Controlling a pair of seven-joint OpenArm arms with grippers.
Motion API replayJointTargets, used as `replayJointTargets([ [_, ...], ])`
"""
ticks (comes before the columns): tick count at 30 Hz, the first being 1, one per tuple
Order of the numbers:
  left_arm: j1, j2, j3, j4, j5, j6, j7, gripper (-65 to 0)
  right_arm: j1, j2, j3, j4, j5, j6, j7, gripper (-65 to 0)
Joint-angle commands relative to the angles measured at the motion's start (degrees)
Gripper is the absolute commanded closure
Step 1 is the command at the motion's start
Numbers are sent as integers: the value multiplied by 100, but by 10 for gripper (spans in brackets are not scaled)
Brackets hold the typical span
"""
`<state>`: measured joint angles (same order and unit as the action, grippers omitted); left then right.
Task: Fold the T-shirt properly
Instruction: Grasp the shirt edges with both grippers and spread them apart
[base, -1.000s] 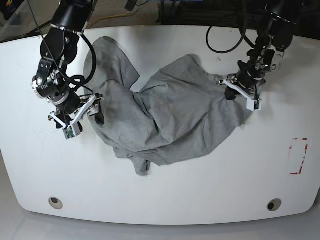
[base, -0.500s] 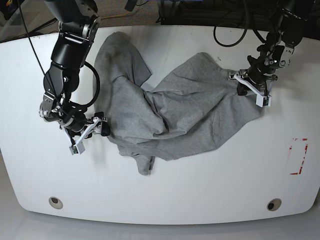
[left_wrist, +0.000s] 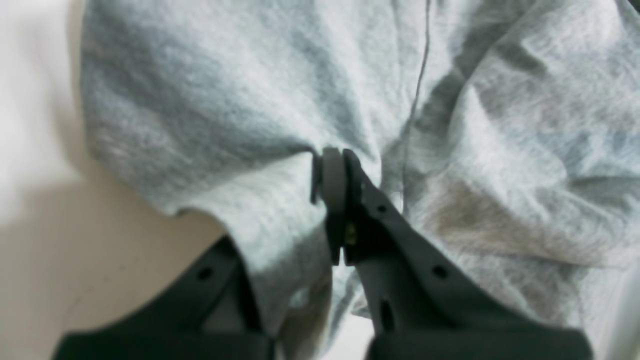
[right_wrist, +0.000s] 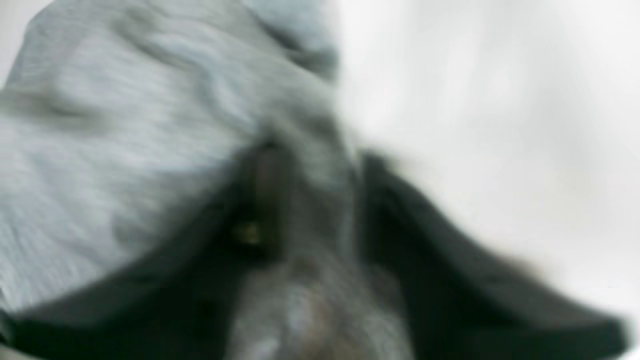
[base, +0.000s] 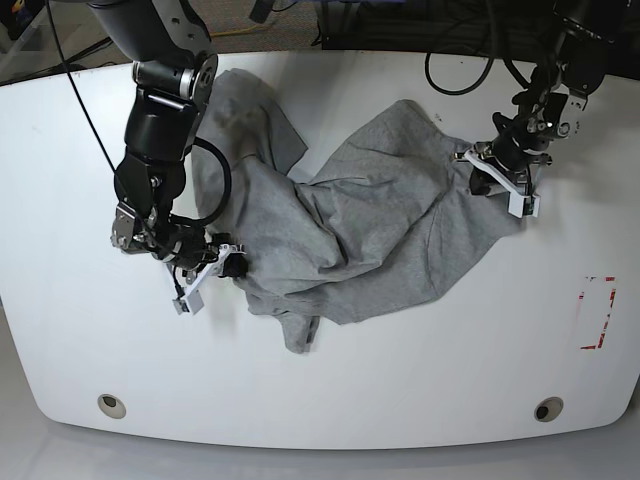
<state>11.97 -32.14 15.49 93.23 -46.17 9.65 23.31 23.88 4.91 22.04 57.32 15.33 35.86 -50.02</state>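
Crucially, the T-shirt (base: 340, 235) lies as a crumpled heap stretched across the white worktop (base: 420, 390) between the two arms, its long axis running from the right tool (base: 222, 270) at the base view's lower left up to the left tool (base: 498, 172) at the upper right. Any spreading move looks to depend on that line: each tool sits at an opposite end of the cloth, so pulling apart along it should draw the bunched middle flat. The right tool is nearer the thick wad of folds and the dangling bit of fabric toward the front edge; the left tool is at a thinner outer edge.

In the left wrist view, the left tool (left_wrist: 330, 195) has its jaws pressed together on a pinch of grey fabric, with a seam running up just beside them. The right wrist view is heavily blurred: fabric fills the gap at the right tool (right_wrist: 310, 200), but whether its jaws have clamped on it I cannot tell. Only the base view shows the garment's overall lie; no lettering is visible anywhere.
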Motion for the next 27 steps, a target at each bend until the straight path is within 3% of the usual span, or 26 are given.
replayJointTargets([
  [1, -111, -280, -32, 448, 147, -29, -67, 0, 192, 59, -2, 110, 115, 23, 154, 0],
  [11, -357, -1133, -58, 1204, 587, -29, -102, 0, 351, 384, -11, 795, 124, 32, 162, 0],
  [17, -849, -1555, -6, 1459, 622, -29, -111, 0, 825, 586, -336, 1288, 159, 32, -163, 0],
  [23, -1693, -1687, 566, 1204, 622, -29, -111, 0, 1115, 868, -1013, 1516, 168, 32, -242, 0],
  [26, -1825, -1775, 847, 1178, 657, -29, -111, 0, 1071, 832, -908, 1508, 168, 41, -550, -3],
  [27, -1825, -1766, 882, 1169, 657, -29, -111, 0, 1036, 780, -864, 1499, 168, 41, -594, -38],
])
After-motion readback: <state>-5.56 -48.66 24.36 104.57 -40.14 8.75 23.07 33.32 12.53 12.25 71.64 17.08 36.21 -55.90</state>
